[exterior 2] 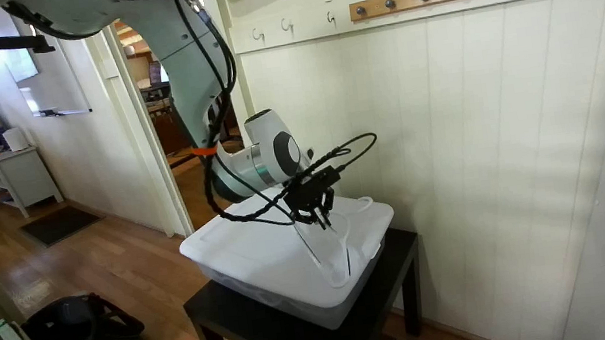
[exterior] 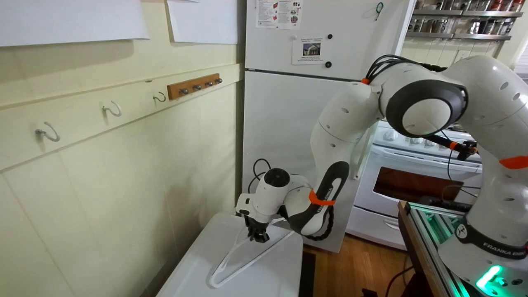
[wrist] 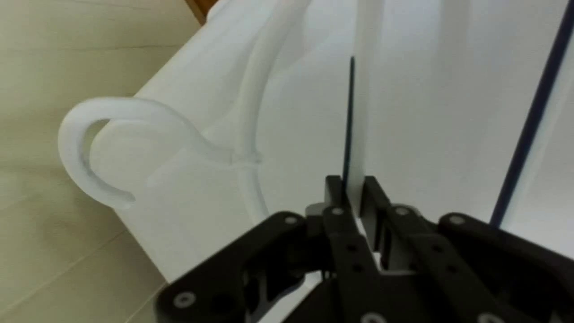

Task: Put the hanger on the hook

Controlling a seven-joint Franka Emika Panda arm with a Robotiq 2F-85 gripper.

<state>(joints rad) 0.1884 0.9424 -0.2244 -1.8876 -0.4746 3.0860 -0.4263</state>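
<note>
Sharply bent arm (exterior: 346,113), tool (wrist: 353,186) downward, pinching hanger (wrist: 365,98)

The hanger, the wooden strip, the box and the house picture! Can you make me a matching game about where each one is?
1. hanger
2. wooden strip
3. box
4. house picture

A. on the fridge
B. on the black table
C. in the gripper
D. on the wall rail

Pairs: 1-C; 2-D; 3-B; 4-A

hanger (wrist: 364,103): white, bar pinched in claw (wrist: 353,185), over box lid (exterior 2: 257,250), contact unclear | hooks (exterior: 53,139): three, curved, on wall rail (exterior: 78,117)
</note>
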